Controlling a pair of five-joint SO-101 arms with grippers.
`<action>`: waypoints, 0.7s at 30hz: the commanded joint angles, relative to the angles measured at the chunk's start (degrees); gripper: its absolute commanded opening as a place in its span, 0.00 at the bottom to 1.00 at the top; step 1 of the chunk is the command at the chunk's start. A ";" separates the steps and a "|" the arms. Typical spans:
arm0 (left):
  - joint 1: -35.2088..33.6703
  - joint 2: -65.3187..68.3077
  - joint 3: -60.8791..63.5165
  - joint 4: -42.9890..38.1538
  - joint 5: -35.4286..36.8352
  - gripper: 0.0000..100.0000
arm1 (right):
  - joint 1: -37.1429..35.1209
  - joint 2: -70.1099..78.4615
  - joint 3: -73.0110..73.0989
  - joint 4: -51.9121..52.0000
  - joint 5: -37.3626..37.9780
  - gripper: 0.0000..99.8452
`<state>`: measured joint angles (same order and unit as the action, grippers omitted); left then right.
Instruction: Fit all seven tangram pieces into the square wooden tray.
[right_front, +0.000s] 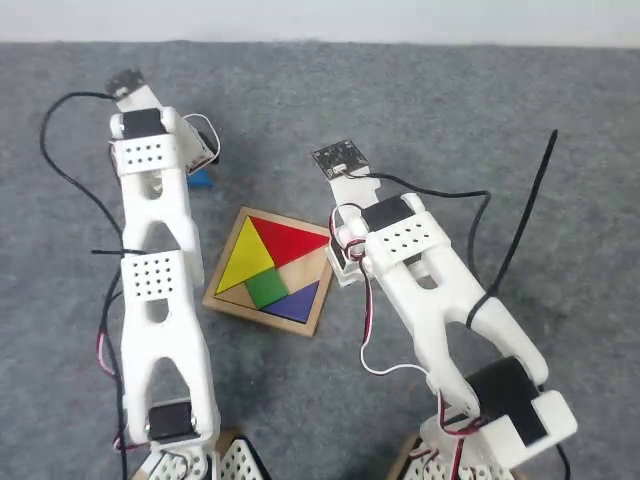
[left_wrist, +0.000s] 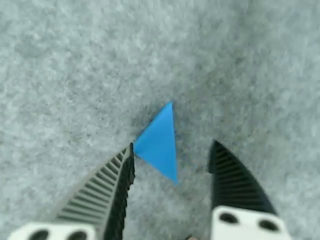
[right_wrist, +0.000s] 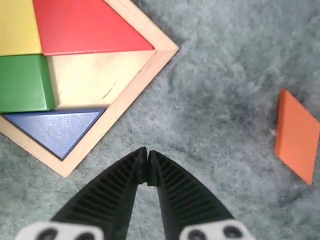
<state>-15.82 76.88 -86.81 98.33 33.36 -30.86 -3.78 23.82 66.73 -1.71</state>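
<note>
**Tangram tray (right_front: 255, 312) holds 4 pieces; 2 more lie on the carpet (right_front: 450, 120)**

The left gripper (left_wrist: 173, 144) is released, its 2 ribbed fingers (left_wrist: 112, 185) spread wide over the grey carpet at the far left of the scene. A light blue triangle (left_wrist: 159, 142) lies flat between them. 1 of its corners is just beside the tip of 1 finger, and the other finger stands a little apart from its long edge. In the high view this triangle shows just past the left arm's wrist, well apart from the tray and to its far left.

The right gripper (right_wrist: 148, 159) is clenched on nothing, its 2 fingers (right_wrist: 120, 187) pressed together tip to tip. It sits over bare carpet just beside the tray's right rim. An orange parallelogram (right_wrist: 297, 136) lies flat on the carpet, on its own and apart from the tray.

The tray rests turned like a diamond between the 2 arms. Inside it, a yellow triangle (right_front: 243, 260) lies along the left rim and a red triangle (right_front: 288, 240) along the far rim, and the 2 meet along 1 edge. A green square (right_front: 266, 288) sits against the yellow triangle. A dark blue triangle (right_front: 293, 302) lies along the near rim, touching the green square. Between the red triangle, the green square and the dark blue triangle, the tray's bare wooden floor (right_front: 305, 272) shows.
</note>
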 joint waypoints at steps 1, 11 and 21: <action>-0.44 0.26 -3.74 1.32 2.64 0.29 | -0.40 -3.38 -0.44 -0.57 -0.35 0.01; -0.97 0.26 -1.63 1.76 2.81 0.29 | -0.04 -3.65 -0.44 -0.48 1.41 0.01; -3.78 0.26 -0.48 2.29 -0.62 0.21 | -0.13 -3.56 -0.44 -0.40 1.58 0.01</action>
<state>-18.46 78.11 -87.78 98.42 35.47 -30.86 -3.78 23.82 66.73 -0.92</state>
